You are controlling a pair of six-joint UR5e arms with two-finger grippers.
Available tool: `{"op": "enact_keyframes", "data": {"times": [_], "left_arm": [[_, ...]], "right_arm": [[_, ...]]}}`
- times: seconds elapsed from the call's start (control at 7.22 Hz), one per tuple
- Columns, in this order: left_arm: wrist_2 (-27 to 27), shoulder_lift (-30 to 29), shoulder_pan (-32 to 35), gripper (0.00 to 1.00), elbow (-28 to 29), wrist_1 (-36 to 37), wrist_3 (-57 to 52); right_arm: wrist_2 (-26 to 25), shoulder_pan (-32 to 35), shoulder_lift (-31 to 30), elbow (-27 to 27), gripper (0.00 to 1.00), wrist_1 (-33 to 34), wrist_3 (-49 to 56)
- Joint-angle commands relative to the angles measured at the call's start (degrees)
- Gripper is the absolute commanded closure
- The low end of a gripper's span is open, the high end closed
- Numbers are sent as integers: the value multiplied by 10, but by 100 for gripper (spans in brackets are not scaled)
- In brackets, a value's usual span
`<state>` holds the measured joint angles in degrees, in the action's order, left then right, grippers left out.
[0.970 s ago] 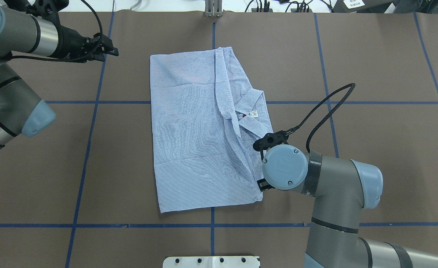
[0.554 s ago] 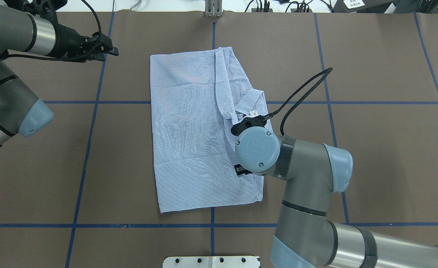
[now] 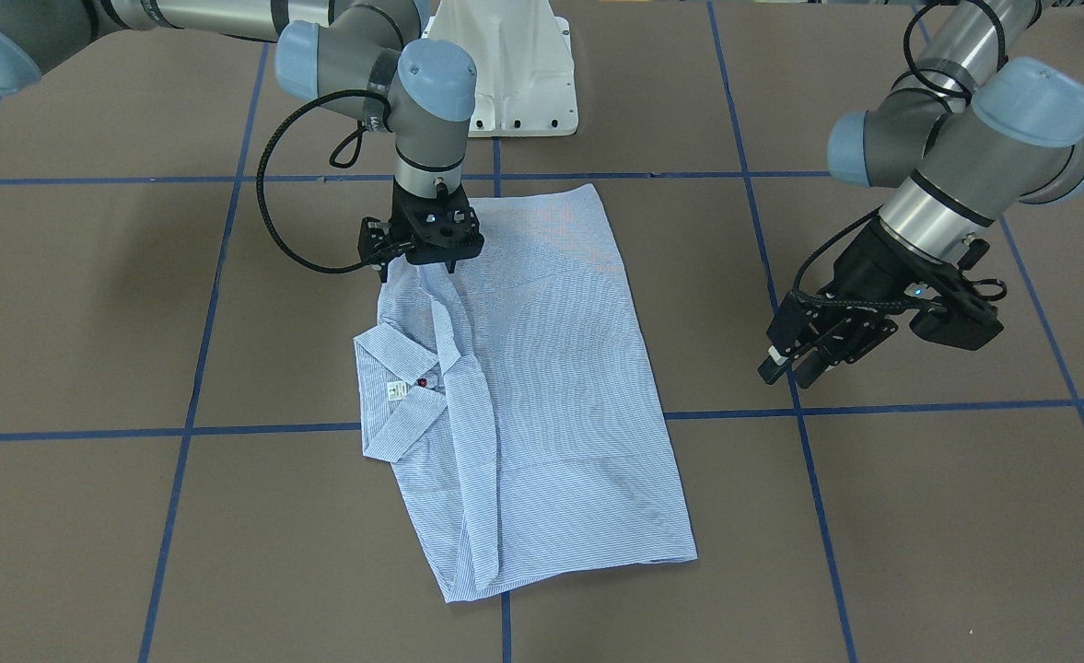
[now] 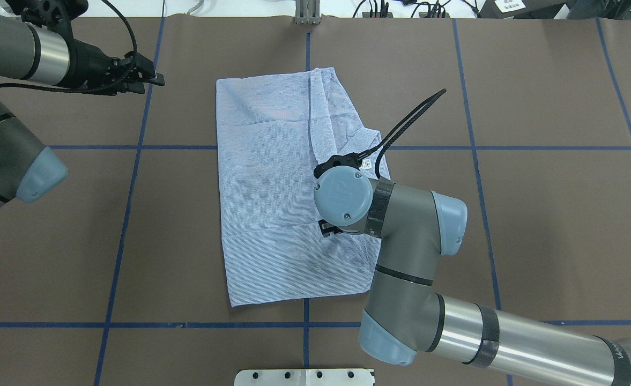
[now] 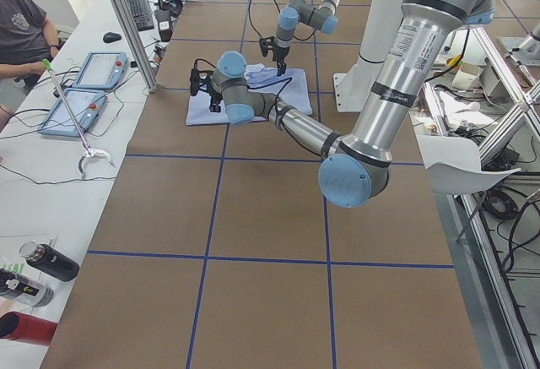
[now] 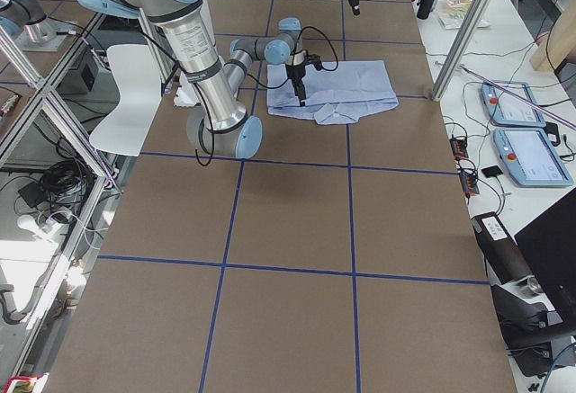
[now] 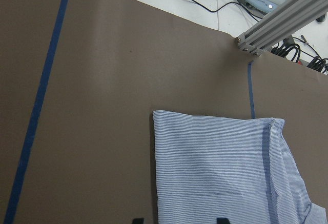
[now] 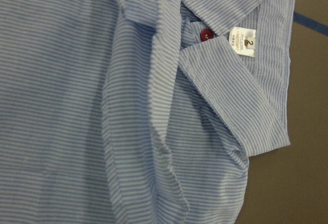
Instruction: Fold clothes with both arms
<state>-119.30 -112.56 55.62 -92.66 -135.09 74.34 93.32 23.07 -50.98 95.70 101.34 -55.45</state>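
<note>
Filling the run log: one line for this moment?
striped shirt: folded | right gripper: open, over shirt | left gripper: open, off shirt

Bright, even light from above in all views. Shadows lie soft and faint on the counter [image 3: 90, 276]. Pale sheen along the right arm [image 4: 460, 335], on its bare metal. Moiré ripples over the shirt [image 4: 261, 177] stripes. Right wrist view close, slightly soft. Side views bow at the edges.

Right gripper [image 6: 301, 98] seemingly touches the folded shirt [image 6: 360, 87].
</note>
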Motion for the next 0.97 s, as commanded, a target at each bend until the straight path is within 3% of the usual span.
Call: {"op": "enact_keyframes", "data": {"times": [0.0, 0.28, 0.55, 0.83], "left_arm": [[-1, 1, -1, 44, -1, 0, 0], [-1, 1, -2, 44, -1, 0, 1], [-1, 1, -1, 44, -6, 1, 2], [-1, 0, -2, 44, -6, 1, 2]], "right_arm": [[3, 7, -7, -10, 0, -2, 5], [52, 61, -25, -6, 0, 0, 73], [56, 83, -75, 32, 0, 1, 106], [57, 92, -68, 34, 0, 4, 106]]}}
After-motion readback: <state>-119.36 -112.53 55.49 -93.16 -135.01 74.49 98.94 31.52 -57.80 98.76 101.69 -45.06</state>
